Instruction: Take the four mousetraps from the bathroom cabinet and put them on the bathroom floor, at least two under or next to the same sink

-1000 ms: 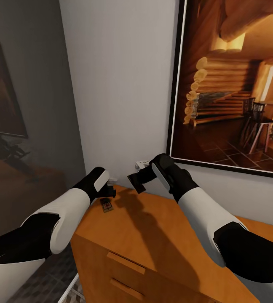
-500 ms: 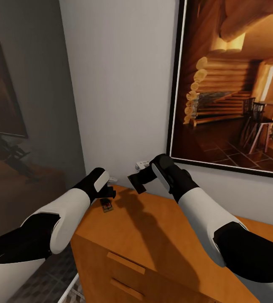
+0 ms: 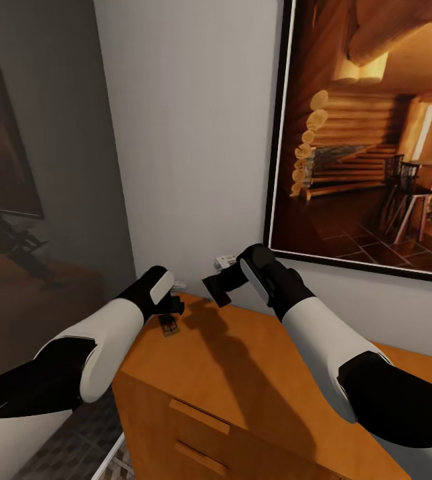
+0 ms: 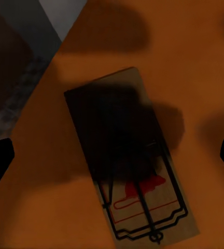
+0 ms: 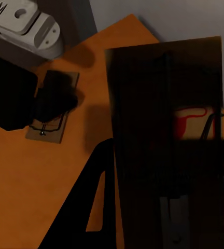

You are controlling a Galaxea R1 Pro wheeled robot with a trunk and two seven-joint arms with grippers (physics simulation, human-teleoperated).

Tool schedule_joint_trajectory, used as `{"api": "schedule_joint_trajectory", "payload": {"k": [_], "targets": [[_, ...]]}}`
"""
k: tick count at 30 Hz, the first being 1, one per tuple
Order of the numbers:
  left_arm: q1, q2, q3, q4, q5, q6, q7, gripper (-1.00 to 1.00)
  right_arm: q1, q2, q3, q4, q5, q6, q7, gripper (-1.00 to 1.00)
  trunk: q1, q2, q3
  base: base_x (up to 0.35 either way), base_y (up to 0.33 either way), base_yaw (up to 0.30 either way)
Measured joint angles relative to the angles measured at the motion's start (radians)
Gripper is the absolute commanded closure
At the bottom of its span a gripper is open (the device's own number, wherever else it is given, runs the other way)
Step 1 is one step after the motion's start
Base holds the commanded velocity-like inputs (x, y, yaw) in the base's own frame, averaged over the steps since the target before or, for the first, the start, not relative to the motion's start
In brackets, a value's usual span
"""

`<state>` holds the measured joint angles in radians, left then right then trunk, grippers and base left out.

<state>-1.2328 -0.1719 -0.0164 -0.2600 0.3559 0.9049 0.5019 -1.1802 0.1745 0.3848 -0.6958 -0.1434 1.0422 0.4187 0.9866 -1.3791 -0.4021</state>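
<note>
While its two arms reach forward over the orange-brown cabinet [image 3: 256, 373], whose drawer fronts are all shut so that nothing of their contents shows, the robot works at the far left corner of the flat top, where the wood meets the grey wall. Its left gripper [image 3: 173, 311] hangs just above a mousetrap [image 3: 169, 326] lying flat near that corner; in the left wrist view the board [image 4: 130, 155] sits between the two dark fingertips, spread wide on either side and not yet touching it, apparently lined up for a pinch. A little farther back, the right gripper [image 3: 216, 288] is raised off the top with a second mousetrap [image 5: 166, 129] clamped between its fingers, seemingly kept clear so the other arm has room. Behind both, a framed cabin picture [image 3: 369, 133] hangs on the wall.
</note>
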Motion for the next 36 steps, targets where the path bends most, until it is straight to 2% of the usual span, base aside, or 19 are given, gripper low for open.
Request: {"api": "schedule_joint_trajectory", "payload": {"k": [10,22,36], "targets": [[0.0,-0.003,0.0,0.043,-0.002,-0.006,0.0,-1.0,0.0,0.0,0.001,0.001,-0.001,0.0,0.001,1.0,0.0,0.0,0.0,0.0,0.0,0.0],[-0.001,-0.003,0.003,0.108,0.007,-0.091,0.026,-1.0,0.0,0.0,0.001,0.002,-0.003,0.0,0.001,1.0,0.0,0.0,0.0,0.0,0.0,0.0],[-0.001,-0.003,0.007,0.11,0.016,-0.103,0.035,-1.0,0.0,0.0,0.001,0.003,-0.002,0.0,0.002,1.0,0.0,0.0,0.0,0.0,0.0,0.0]]}}
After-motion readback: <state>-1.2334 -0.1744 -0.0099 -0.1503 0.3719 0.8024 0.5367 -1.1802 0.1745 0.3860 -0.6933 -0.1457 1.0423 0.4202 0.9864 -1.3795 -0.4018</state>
